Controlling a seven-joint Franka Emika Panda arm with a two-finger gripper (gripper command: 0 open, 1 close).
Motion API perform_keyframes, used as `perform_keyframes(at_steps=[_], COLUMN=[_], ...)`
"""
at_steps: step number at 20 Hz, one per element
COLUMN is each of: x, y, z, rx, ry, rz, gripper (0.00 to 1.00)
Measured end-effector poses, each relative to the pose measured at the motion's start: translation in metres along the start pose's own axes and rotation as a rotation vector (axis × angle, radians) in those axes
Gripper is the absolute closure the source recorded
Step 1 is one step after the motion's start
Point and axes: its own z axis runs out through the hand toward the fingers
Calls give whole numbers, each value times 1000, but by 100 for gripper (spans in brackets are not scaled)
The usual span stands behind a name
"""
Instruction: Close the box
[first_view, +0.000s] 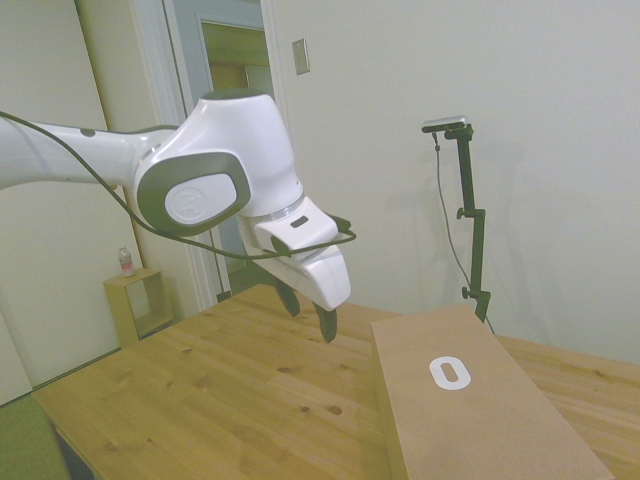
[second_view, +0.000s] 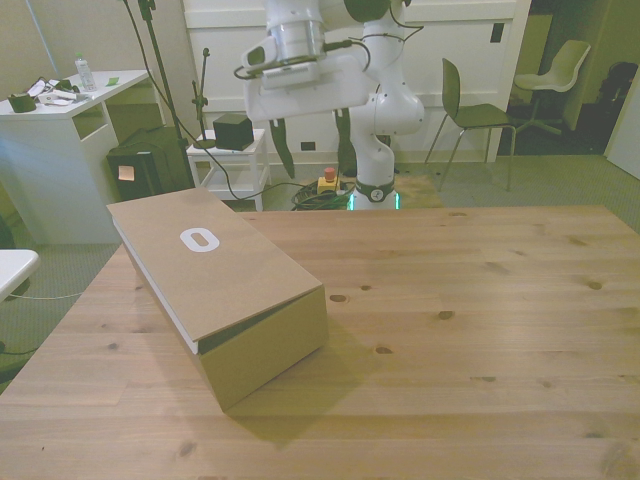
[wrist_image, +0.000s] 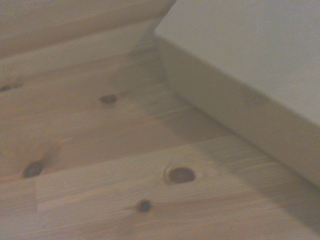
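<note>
One box (second_view: 225, 300) on table (second_view: 480, 330), toward front view's left, lid lowered onto body — thin white strip of lining shows under lid edge along side. White oval ring mark (second_view: 200, 240) on lid top. Gripper (first_view: 308, 318) hangs in air clear of box, above bare wood — dark fingers (first_view: 327, 325) apart, nothing between them. Wrist view: blurred box corner (wrist_image: 240, 85) beside knotted wood planks.
</note>
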Motion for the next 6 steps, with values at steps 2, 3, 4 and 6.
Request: perform_keyframes(at_steps=[2,3,4,6], x=[-20,-30,-39,-58], y=[-10,-13,-16,-20], z=[19,27,34,46], rx=[-24,-35,-46,-67], ry=[-32,-47,-59,-79], rz=[-41,-60,-79,-114], gripper=[0,0,0,0])
